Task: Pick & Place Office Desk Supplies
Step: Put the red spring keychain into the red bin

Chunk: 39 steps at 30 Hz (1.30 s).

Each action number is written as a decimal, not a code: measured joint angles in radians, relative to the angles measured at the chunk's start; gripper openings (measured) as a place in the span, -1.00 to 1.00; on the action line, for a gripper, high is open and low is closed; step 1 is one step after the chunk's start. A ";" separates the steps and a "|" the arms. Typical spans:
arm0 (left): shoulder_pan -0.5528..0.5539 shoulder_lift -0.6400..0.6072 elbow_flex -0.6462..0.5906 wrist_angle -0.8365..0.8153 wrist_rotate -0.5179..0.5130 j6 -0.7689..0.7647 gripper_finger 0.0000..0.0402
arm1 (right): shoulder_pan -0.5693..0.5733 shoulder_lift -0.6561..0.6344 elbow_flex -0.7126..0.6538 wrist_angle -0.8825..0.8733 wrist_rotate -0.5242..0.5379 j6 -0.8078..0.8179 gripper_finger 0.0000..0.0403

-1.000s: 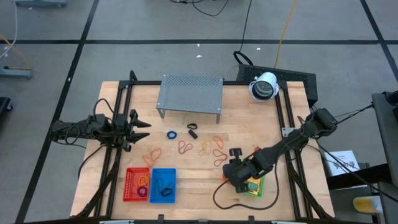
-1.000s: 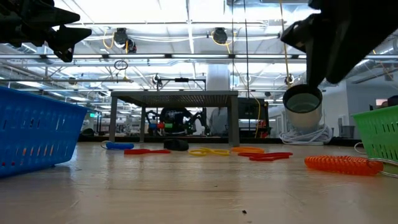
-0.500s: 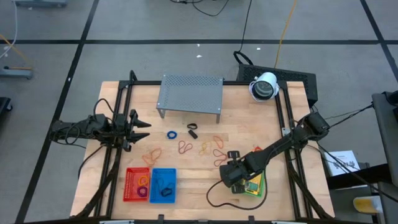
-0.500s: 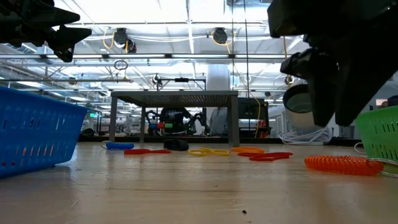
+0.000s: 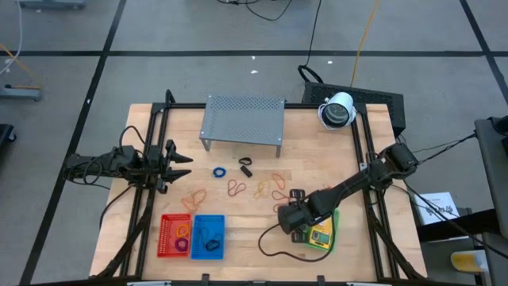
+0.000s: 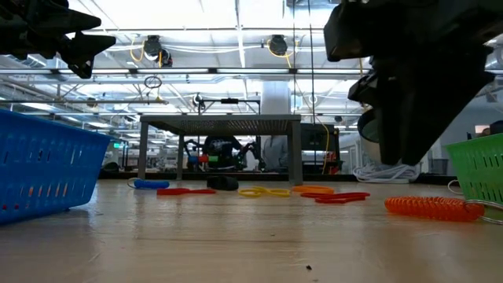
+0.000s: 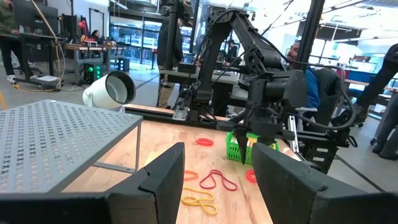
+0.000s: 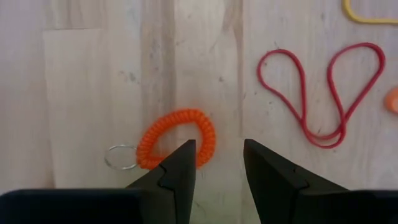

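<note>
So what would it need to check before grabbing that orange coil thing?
1. Right arm's jaws open: ok, they stand apart in the right wrist view.
2. Jaws empty: ok, nothing sits between them.
3. Orange coiled plastic keyring lined up: ok, one end of its curve lies at the gap between the jaws.
4. Thin red rubber-band loop clear of the keyring: ok, it lies apart, off to one side.
5. Jaws down at the keyring: not ok, in the low view they hang above the wooden table.
6. Left arm's jaws out of the way: ok, open and waiting at the table's left edge.
</note>
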 joint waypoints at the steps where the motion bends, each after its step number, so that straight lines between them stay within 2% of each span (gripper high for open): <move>1: 0.000 0.000 0.000 0.000 0.000 0.000 -0.01 | -0.004 0.000 0.000 -0.001 0.000 0.000 -0.37; 14: 0.000 0.000 0.000 0.000 0.000 0.000 -0.01 | -0.035 0.000 0.000 -0.002 -0.053 0.051 -0.37; 19: 0.000 0.000 0.000 0.000 0.000 0.000 -0.01 | -0.044 0.031 0.000 0.008 -0.106 0.086 -0.37; 34: 0.000 0.000 0.000 0.000 0.000 0.000 -0.01 | -0.051 0.120 0.003 0.048 -0.168 0.090 -0.37; 39: 0.000 0.000 0.000 0.000 0.000 0.000 -0.01 | -0.051 0.127 0.004 0.048 -0.171 0.045 -0.41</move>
